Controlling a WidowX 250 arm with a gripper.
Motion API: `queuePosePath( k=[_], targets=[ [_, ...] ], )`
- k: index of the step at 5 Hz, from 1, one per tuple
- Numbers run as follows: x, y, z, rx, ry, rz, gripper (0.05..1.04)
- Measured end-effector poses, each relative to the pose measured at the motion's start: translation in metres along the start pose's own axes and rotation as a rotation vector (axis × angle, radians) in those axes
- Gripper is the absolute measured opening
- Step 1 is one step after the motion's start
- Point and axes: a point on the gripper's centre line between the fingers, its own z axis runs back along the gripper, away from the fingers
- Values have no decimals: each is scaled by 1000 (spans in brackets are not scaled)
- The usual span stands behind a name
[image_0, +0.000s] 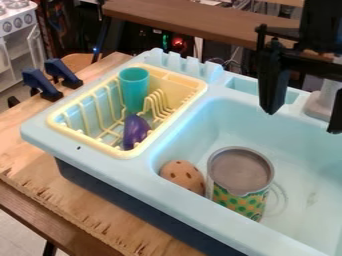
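Note:
At the upper right, over the back edge of the sink, hangs the black gripper (304, 107), open, its two fingers wide apart with nothing between them. Below and to its left a can (242, 182) with a grey top and a green and yellow patterned side stands upright in the light blue sink (310, 170). Close to the can's left side lies a brown cookie (183, 176) with dark spots, against the basin's left wall. A yellow dish rack (123, 153) on the left of the sink unit holds an upright teal cup (135, 89) and a purple object (136, 131).
The sink unit rests on a wooden table (73, 210). Two dark blue clamps (41, 84) grip the table's edge at the upper left. The faucet base (322, 105) is at the right, near the gripper. Behind runs a brown shelf (194, 19).

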Motion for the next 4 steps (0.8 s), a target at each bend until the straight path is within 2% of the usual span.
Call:
queuePosePath(
  k=[1, 2, 3, 4],
  targets=[
    [0, 1, -12, 12, 39, 5, 1003],
    [3, 5, -20, -8, 61, 15, 1003],
    [5, 17, -28, -2, 78, 24, 1003],
    [-1, 28, -39, 18, 123, 39, 1003]
  ],
)
